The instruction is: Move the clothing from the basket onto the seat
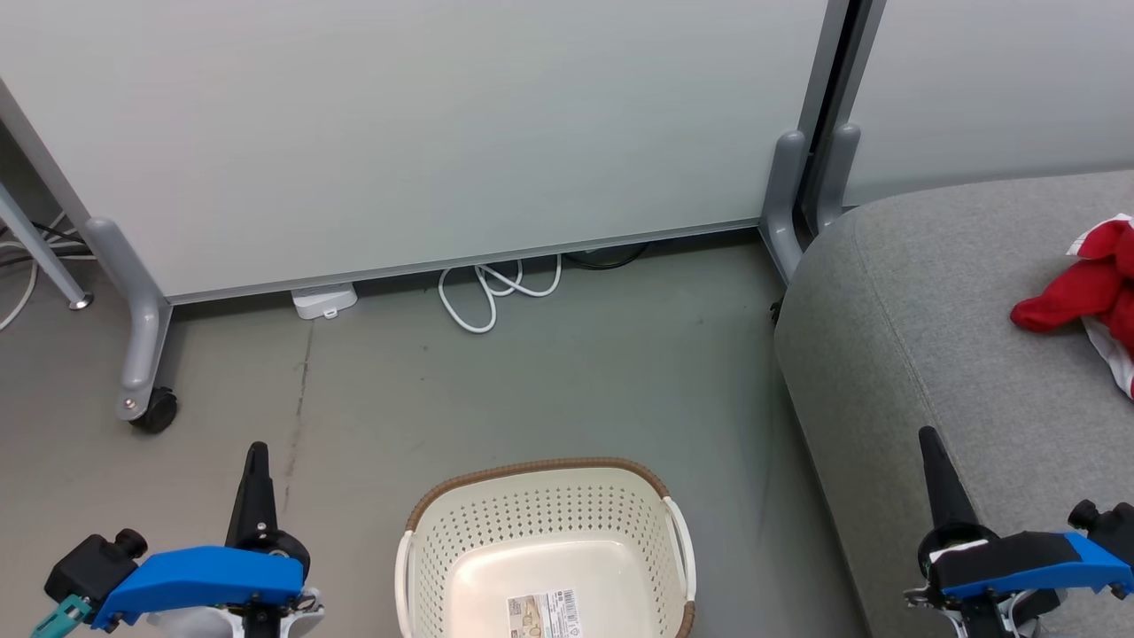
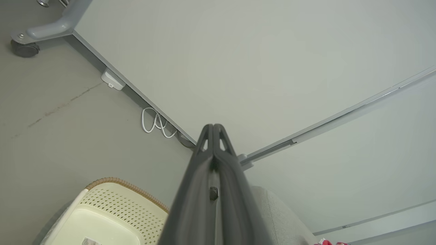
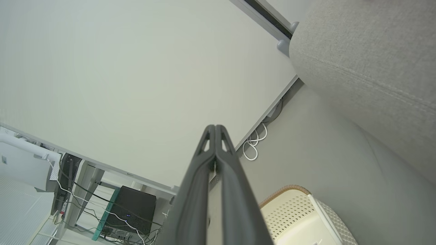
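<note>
My left gripper (image 1: 257, 450) and right gripper (image 1: 928, 436) are closed and empty, and the clothing (image 1: 1083, 297), crumpled on the seat (image 1: 930, 354), looks soft and light, probably easiest to pinch at a raised fold.

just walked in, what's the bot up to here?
Neither arm is handling anything: the left gripper and right gripper are shut and empty, one on either side of the basket on the floor. What shows of the basket's inside holds a paper label, no clothing. The red clothing lies on the grey seat.
</note>
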Available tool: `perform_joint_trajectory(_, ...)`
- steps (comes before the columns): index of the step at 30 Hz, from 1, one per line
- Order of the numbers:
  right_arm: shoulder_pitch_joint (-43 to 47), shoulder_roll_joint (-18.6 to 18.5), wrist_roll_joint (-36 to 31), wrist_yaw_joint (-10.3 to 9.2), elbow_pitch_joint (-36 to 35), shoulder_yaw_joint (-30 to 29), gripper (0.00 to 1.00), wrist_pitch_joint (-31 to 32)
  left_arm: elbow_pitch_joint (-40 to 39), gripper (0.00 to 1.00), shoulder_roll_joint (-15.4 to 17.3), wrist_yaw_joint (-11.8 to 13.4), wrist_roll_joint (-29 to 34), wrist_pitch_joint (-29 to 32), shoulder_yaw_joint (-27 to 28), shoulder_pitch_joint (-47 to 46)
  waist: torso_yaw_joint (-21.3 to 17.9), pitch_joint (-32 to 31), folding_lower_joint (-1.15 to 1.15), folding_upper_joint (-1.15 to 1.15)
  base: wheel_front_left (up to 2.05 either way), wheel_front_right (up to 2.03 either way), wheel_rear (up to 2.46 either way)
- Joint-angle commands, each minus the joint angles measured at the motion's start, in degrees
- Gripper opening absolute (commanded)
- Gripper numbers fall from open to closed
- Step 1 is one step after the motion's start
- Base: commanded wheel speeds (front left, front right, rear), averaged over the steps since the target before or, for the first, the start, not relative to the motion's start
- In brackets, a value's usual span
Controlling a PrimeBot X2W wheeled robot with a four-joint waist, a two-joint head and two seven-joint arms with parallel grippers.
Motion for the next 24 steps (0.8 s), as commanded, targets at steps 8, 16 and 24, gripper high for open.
perform_joint_trajectory(8, -1.5, 0.0, 5.8, 0.02, -0.7, -0.6, 0.0, 1.5, -0.8, 0.0, 0.1, -0.6, -5.9, 1.5, 0.9, -1.7, -0.2, -0.1, -0.01, 0.0, 0.0, 0.0, 0.0)
perform_joint_trajectory(16, -1.7, 0.0, 10.4, 0.02, -0.8, -1.0, 0.0, 2.7, -0.8, 0.0, 0.1, -0.7, -10.7, 2.7, 1.3, -2.0, -0.4, -0.1, -0.01, 0.0, 0.0, 0.0, 0.0)
perform_joint_trajectory(24, -1.8, 0.0, 14.6, 0.02, -0.8, -1.4, 0.0, 3.9, -0.9, 0.0, 0.1, -0.9, -15.2, 3.8, 1.7, -2.2, -0.7, -0.2, -0.01, 0.0, 0.0, 0.0, 0.0)
